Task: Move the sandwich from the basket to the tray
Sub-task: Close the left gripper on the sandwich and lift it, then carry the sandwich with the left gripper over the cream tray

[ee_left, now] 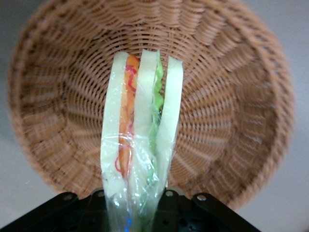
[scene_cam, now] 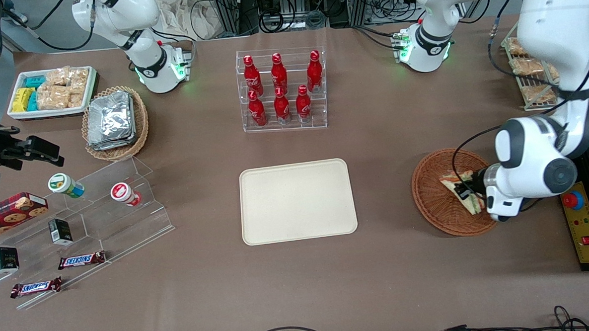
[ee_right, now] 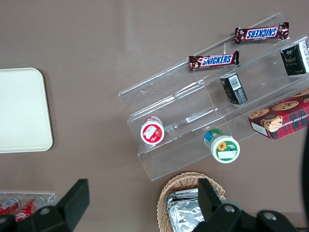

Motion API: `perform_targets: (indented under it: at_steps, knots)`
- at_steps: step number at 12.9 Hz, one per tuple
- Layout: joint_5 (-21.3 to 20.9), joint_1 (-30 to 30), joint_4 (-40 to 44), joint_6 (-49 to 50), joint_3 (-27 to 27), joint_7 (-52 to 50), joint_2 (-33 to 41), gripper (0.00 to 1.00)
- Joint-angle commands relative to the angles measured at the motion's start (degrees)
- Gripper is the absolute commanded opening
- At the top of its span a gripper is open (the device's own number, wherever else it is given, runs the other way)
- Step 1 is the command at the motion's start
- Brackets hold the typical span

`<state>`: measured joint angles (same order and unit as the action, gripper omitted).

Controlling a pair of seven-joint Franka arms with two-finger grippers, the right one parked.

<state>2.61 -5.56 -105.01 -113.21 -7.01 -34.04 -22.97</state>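
1. My claw (scene_cam: 467, 194) is over the reddish-brown wicker basket (scene_cam: 432, 199), at the working arm's end of the worktop (scene_cam: 383, 141).
2. It is clamped on the sandwich (ee_left: 140, 145), which is wrapped in clear film; in the wrist view the three bread slices stand on edge, with orange and red filling in one gap and green in the other.
3. In the front view the sandwich (scene_cam: 462, 190) shows inside the basket's rim; I cannot tell whether it touches the weave.
4. The cream tray (scene_cam: 297, 201) lies flat mid-worktop, well apart from the basket, toward the parked arm's end from it.
5. A clear rack of red bottles (scene_cam: 281, 89) stands farther from the front camera than the tray.
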Motion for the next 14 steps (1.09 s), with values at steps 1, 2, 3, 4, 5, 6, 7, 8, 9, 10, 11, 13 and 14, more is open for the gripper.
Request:
perform_targets:
  at_steps: [1,2,3,4,5,6,7,8,9,10,11,13,14]
  knots:
    - [0.1,0.4,4.2,6.9,-3.2,0.4,6.0,0.06]
    - [0.1,0.4,8.3,10.4,-4.8,0.2,6.0,0.06]
    - [0.0,0.5,12.5,13.4,-7.1,0.1,5.4,0.06]
    - [-0.1,0.6,15.5,14.8,-9.3,0.2,4.6,0.06]
    - [-0.1,1.3,17.4,15.0,-10.9,0.2,4.1,0.05]
    - [-0.4,3.3,18.1,14.7,-11.9,0.1,3.0,0.05]
    - [-1.7,6.2,19.0,14.4,-12.0,0.2,2.0,0.05]
    - [-3.4,9.1,20.9,14.4,-12.1,0.2,0.0,0.05]
    - [-4.0,11.3,22.3,14.2,-12.1,0.1,-2.0,0.05]
    - [-4.0,13.5,23.7,14.2,-12.1,0.4,-4.2,0.05]
    - [-3.8,14.9,26.1,14.2,-12.1,0.4,-6.9,0.05]
    - [-3.4,18.8,29.3,13.6,-12.1,-0.1,-11.8,0.06]
    - [-3.3,20.3,29.5,11.5,-12.1,-0.8,-13.7,0.06]
